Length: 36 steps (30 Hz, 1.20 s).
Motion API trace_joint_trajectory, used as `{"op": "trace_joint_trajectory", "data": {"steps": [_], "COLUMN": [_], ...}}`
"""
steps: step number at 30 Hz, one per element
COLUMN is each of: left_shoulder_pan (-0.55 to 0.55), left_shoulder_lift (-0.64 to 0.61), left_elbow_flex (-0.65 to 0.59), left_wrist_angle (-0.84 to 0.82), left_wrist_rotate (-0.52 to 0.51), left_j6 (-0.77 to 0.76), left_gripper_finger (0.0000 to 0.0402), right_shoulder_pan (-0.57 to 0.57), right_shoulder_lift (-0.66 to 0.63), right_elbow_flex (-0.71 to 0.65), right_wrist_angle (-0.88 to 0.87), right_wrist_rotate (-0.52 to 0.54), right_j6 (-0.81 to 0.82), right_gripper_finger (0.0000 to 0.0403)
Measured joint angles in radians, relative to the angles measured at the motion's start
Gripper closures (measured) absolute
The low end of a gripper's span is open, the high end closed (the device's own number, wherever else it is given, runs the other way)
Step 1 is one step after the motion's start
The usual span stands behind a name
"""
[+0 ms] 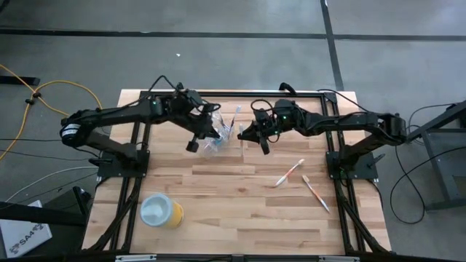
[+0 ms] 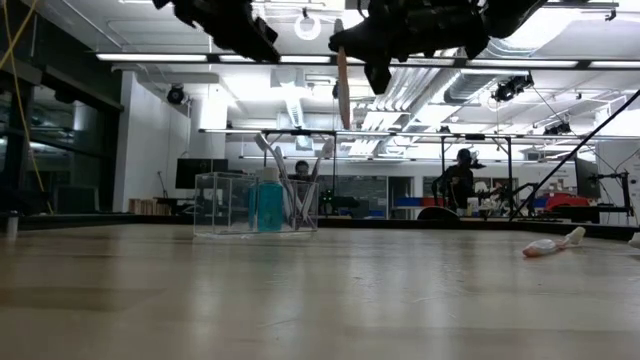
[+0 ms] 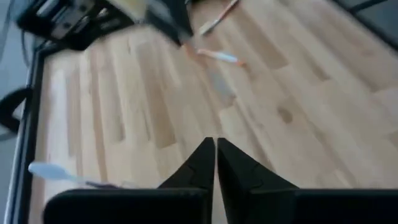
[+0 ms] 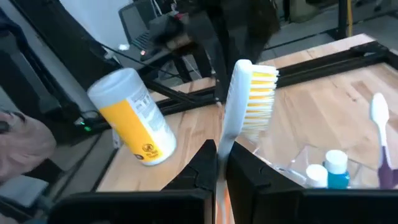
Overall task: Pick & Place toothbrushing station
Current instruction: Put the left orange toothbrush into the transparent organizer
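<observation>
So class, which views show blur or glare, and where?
Left wrist view: motion blur smears the right arm and orange toothbrush. Low view: bright ceiling lights silhouette both arms; clear cup stays sharp. Right wrist view: white toothbrush crisp, background soft.

A lab: exposed ceiling ducts [image 2: 300, 100], strip lights [image 2: 200, 57], equipment benches [image 2: 480, 205].

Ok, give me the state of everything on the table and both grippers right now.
left gripper: shut, empty, raised above the clear container.
right gripper: shut on a toothbrush, bristle end up, in the air.
clear container: upright, holding blue tubes and brushes.
two loose toothbrushes: lying flat on the table, apart from the container.
yellow cup: near the table's front left, untouched.
</observation>
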Motion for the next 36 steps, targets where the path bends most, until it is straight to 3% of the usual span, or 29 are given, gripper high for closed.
{"op": "trace_joint_trajectory", "data": {"steps": [9,19,26,36], "left_shoulder_pan": [0.079,0.075,0.017,-0.091], "left_shoulder_lift": [-0.099,-0.214,-0.172,-0.056], "left_elbow_flex": [-0.058,-0.264,-0.318,-0.317], "left_wrist_angle": [-0.080,0.179,0.379,0.605], "left_wrist_rotate": [0.182,0.193,0.199,0.137], "left_j6": [-0.003,-0.083,-0.211,-0.218], "left_gripper_finger": [0.0398,0.0399,0.0399,0.0395], "right_shoulder_pan": [0.039,0.051,0.087,0.134], "right_shoulder_lift": [0.000,0.000,0.000,0.000], "right_elbow_flex": [0.011,0.011,0.011,0.011], "right_wrist_angle": [-0.024,0.055,0.104,0.121], "right_wrist_rotate": [0.058,0.099,0.140,0.144], "right_j6": [-0.048,-0.076,-0.117,-0.122], "right_gripper_finger": [0.0393,0.0393,0.0393,0.0393]}}
